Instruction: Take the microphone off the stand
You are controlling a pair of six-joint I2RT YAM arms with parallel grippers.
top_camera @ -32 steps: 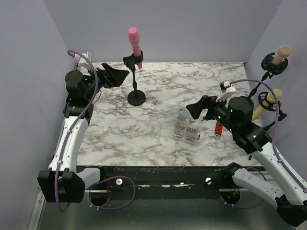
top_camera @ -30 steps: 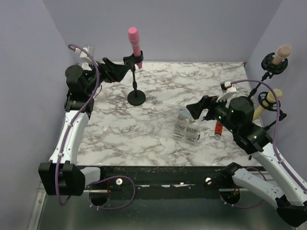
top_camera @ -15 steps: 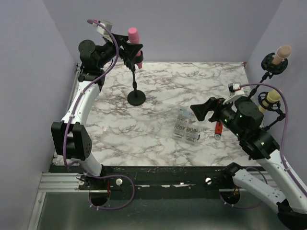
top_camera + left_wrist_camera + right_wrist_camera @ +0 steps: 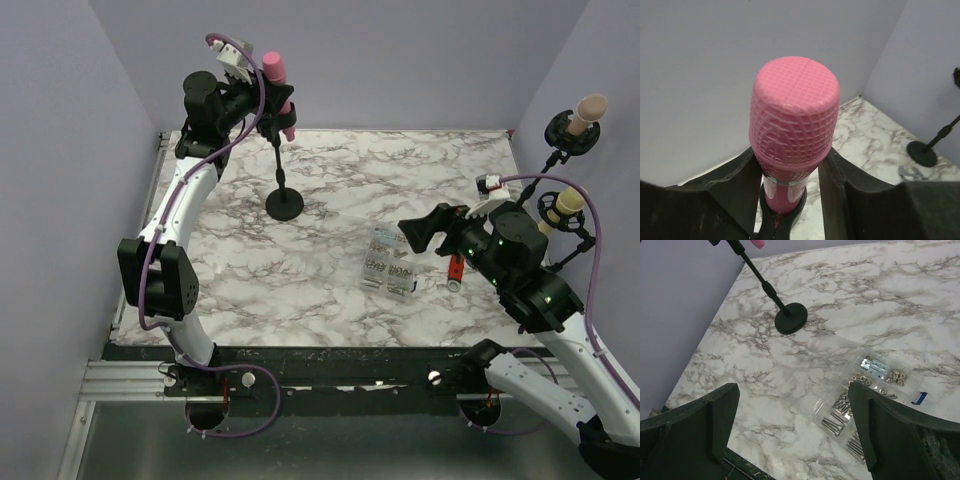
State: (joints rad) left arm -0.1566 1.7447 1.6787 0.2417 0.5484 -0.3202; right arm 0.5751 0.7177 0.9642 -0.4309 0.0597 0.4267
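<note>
In the view from above, the pink microphone is in the upper left of the frame. It sits in the clip of the black stand, which rests on the marble tabletop. The left end effector is raised to the microphone, with one finger on each side of it, just below the head. The right end effector is at the right centre, above the tabletop, and it holds nothing. Just beside it lies a clear box of screws.

In the left wrist view, the microphone fills the centre, upright, with its handle down in the stand's clip. The left end effector is open: its fingers stand on both sides of the handle, and a thin strip of tabletop shows between the handle and the finger on the right side of the frame.

In the right wrist view, the right end effector is wide open and empty, with a finger in each lower corner. Between them on the tabletop lies the box of screws. The round base of the stand is in the upper centre, and its pole goes up to the top left, where only the pink lower end of the microphone is seen.
</note>
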